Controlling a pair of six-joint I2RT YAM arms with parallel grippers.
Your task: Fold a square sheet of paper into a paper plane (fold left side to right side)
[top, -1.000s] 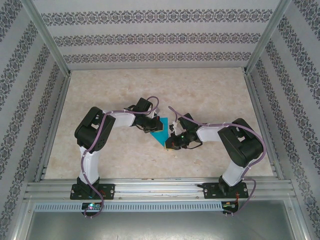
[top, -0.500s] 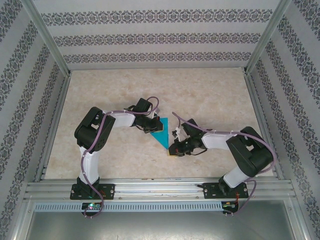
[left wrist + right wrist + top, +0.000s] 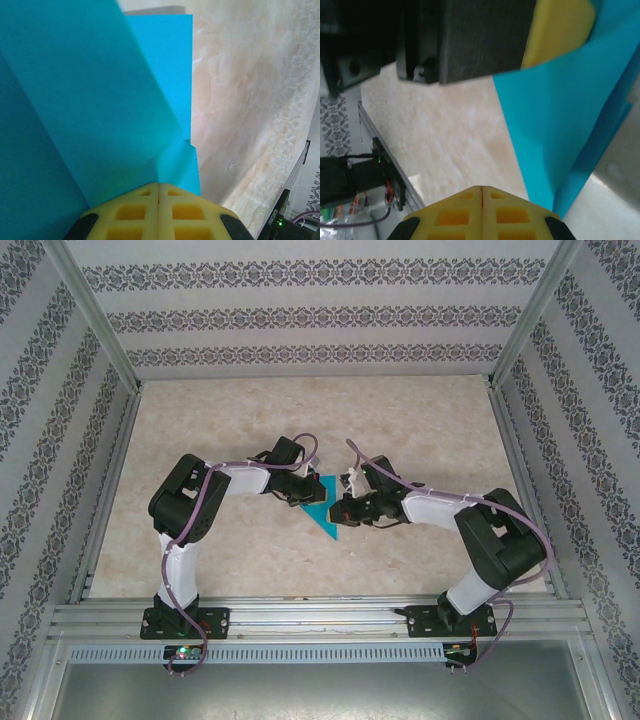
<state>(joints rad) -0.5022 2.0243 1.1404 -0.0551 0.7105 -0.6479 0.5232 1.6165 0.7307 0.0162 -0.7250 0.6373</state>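
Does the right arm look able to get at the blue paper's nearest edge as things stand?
Probably yes: the right gripper, shut, sits just over the paper's right edge, and the left gripper is on its other side, not blocking.

Black-and-white arms [image 3: 240,478] carry purple cables [image 3: 204,486] (end effector pads [image 3: 131,214] yellow, gridded).

A beige marbled table [image 3: 420,430], evenly lit, spreads under the left gripper [image 3: 303,497] and right gripper [image 3: 340,510]. Beyond them and to either side stand 3 walls [image 3: 320,315] papered white with dark floral bands, joined by 2 metal posts [image 3: 95,320]. Behind them runs a metal rail [image 3: 320,615].
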